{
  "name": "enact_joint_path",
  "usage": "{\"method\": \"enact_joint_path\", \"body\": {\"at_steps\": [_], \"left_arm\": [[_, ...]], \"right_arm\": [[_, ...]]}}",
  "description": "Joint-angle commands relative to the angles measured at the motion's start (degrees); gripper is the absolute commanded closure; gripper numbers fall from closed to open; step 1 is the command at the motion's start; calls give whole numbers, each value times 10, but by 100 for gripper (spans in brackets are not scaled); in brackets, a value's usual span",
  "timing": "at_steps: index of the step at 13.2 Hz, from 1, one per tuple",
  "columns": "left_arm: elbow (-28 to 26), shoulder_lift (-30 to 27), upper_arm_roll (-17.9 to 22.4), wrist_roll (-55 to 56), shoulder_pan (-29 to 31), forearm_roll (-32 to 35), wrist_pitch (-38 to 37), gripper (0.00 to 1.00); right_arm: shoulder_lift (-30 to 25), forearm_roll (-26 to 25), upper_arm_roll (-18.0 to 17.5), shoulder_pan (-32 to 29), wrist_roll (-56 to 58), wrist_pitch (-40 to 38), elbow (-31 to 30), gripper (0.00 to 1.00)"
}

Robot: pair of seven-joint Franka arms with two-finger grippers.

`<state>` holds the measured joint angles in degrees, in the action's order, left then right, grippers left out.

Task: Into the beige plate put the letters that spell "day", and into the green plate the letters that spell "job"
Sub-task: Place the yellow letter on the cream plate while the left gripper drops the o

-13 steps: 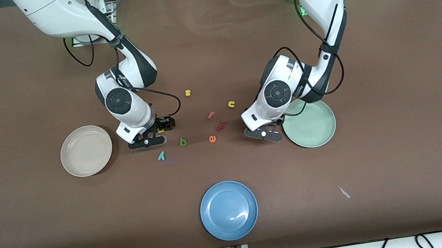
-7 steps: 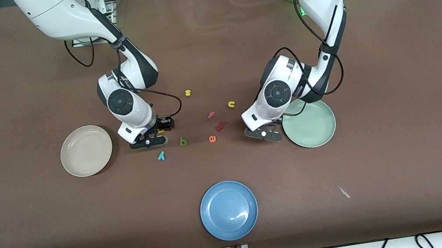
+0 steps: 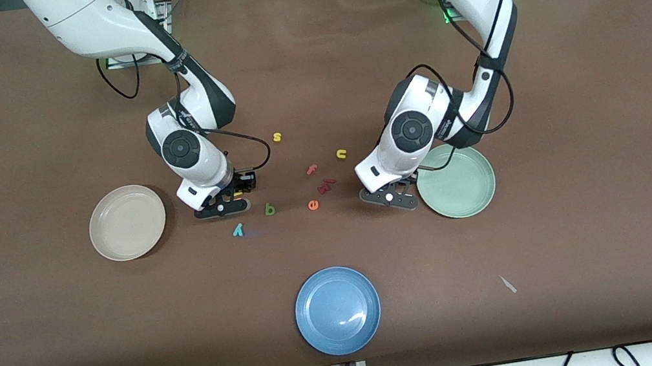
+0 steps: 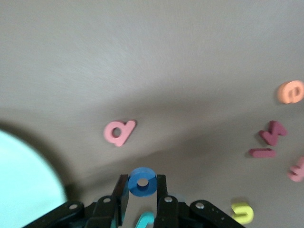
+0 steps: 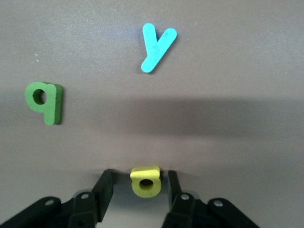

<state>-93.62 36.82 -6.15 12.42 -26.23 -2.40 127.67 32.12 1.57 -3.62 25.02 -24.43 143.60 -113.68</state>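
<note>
Beside the green plate (image 3: 457,182), left claw (image 4: 142,202) pinches the blue ring (image 4: 142,182); right claw (image 5: 137,190), fingers apart, straddles the yellow letter (image 5: 145,181); next, lift.

you have a blue plate (image 3: 337,310) at six o'clock; yellow "s" (image 3: 277,137), yellow "u" (image 3: 341,154), orange "e" (image 3: 313,205) lie near centre.

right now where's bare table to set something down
Open cloth lies between the beige plate and the blue plate, and past the green plate toward the left arm's end. Crowded: the scattered letters between the right gripper and the left gripper.
</note>
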Motion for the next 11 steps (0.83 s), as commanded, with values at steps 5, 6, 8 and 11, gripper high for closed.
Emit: {"method": "enact_joint_path", "body": {"at_steps": [5,6,8,11], "left_arm": [[-10,-35,33,-45,56,62,-86,100],[-9,-32,33,-71,68,62,-87,100],[-11,-11,33,-89,79,62,-86,100],[-11,9,33,-92,77,62,-81,100]], "right_arm": [[1,-1,4,5,-6,7,-1,72],[1,0,4,4,-6,6,-1,73],[1,1,4,4,-6,5,0,76],[1,3,4,4,-5,5,1,76]]}}
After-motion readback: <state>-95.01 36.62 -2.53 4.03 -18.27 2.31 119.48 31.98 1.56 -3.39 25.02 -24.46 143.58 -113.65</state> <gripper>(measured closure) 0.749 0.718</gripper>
